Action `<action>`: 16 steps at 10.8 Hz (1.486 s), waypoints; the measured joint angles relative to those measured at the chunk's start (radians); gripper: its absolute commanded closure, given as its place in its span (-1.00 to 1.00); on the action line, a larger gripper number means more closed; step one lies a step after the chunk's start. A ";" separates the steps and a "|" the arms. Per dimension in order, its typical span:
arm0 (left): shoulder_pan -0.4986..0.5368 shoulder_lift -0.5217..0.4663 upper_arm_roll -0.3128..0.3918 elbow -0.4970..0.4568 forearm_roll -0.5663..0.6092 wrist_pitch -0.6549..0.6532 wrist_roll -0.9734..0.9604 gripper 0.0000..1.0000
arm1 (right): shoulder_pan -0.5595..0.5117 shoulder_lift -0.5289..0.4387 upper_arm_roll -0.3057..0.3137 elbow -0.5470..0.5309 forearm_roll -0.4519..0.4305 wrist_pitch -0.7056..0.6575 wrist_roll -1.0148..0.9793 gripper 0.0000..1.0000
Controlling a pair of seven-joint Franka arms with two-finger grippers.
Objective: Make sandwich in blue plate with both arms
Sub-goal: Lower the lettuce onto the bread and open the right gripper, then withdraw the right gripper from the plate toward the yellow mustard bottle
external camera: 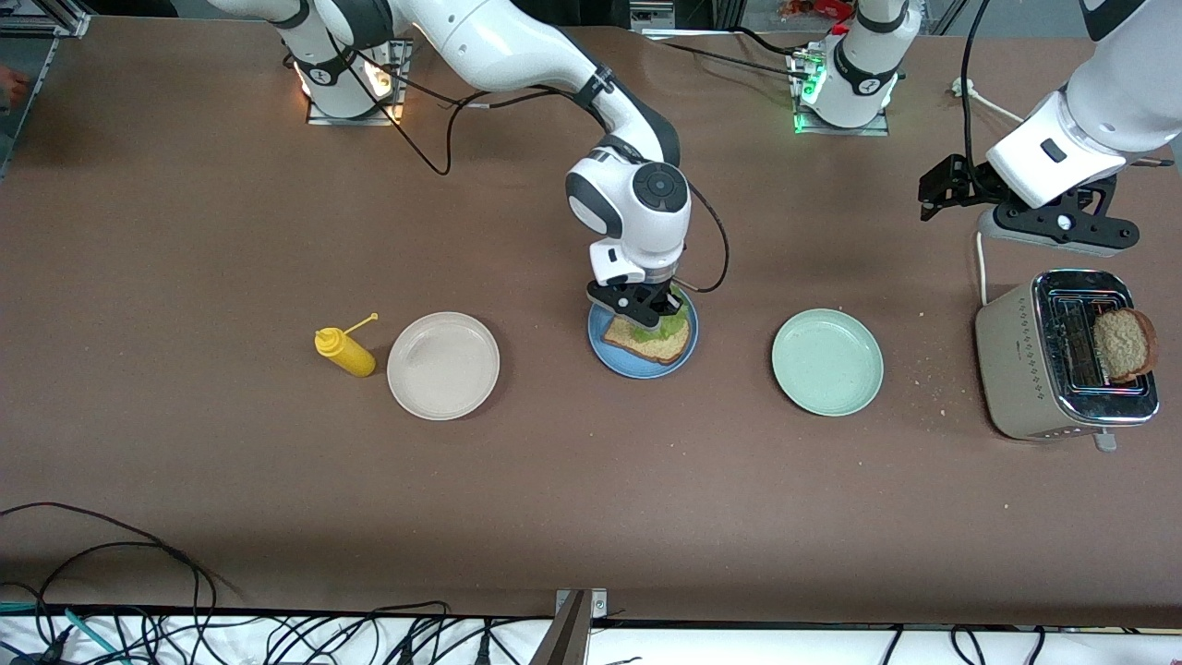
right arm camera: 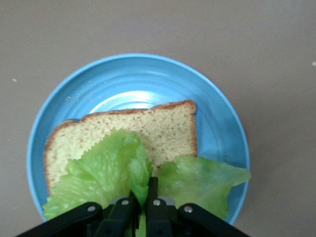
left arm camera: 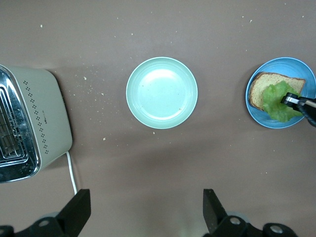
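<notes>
Worktop (external camera: 231, 480): brown surface, crumbs scattered toward the left arm's end; carried every item listed.
Blue plate (external camera: 621, 356): stood mid-worktop, between the beige-white plate and the mint-green plate.
Bread slice (external camera: 657, 344): one brown-crusted slice lay flat in the blue plate.
Lettuce leaf (external camera: 672, 322): ruffled green leaf lay on the slice, covering part of it and reaching past the crust over the plate.
Right tool (external camera: 644, 307): hung low over the blue plate, fingers pinched together on the lettuce leaf.
Left tool (external camera: 1036, 217): waited in the air off to the side of the toaster, fingers spread wide apart, nothing between them.
Toaster (external camera: 1025, 369): beige body with chrome top, at the left arm's end of the worktop; white cord ran from it.
Second bread slice (external camera: 1124, 344): stood upright, poking out of a toaster slot.
Mint-green plate (external camera: 827, 361): between the blue plate and the toaster, nothing on it.
Beige-white plate (external camera: 443, 366): toward the right arm's end, nothing on it.
Yellow squeeze bottle (external camera: 345, 351): stood upright just beside the beige-white plate, cap open.
Writing: a small mark on the toaster's side, too small to read; no other labels legible.
</notes>
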 measured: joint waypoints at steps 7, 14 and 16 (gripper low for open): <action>0.000 0.000 0.000 0.000 0.000 0.000 0.000 -1.00 | 0.000 0.027 -0.014 0.018 -0.006 0.022 0.005 -1.00; 0.000 0.000 0.000 0.000 0.000 0.000 0.000 -1.00 | -0.039 -0.019 -0.005 0.062 -0.029 0.028 -0.005 -1.00; 0.000 0.000 0.000 0.000 0.000 0.000 0.000 -1.00 | -0.131 -0.125 0.060 0.017 -0.030 0.008 -0.098 -1.00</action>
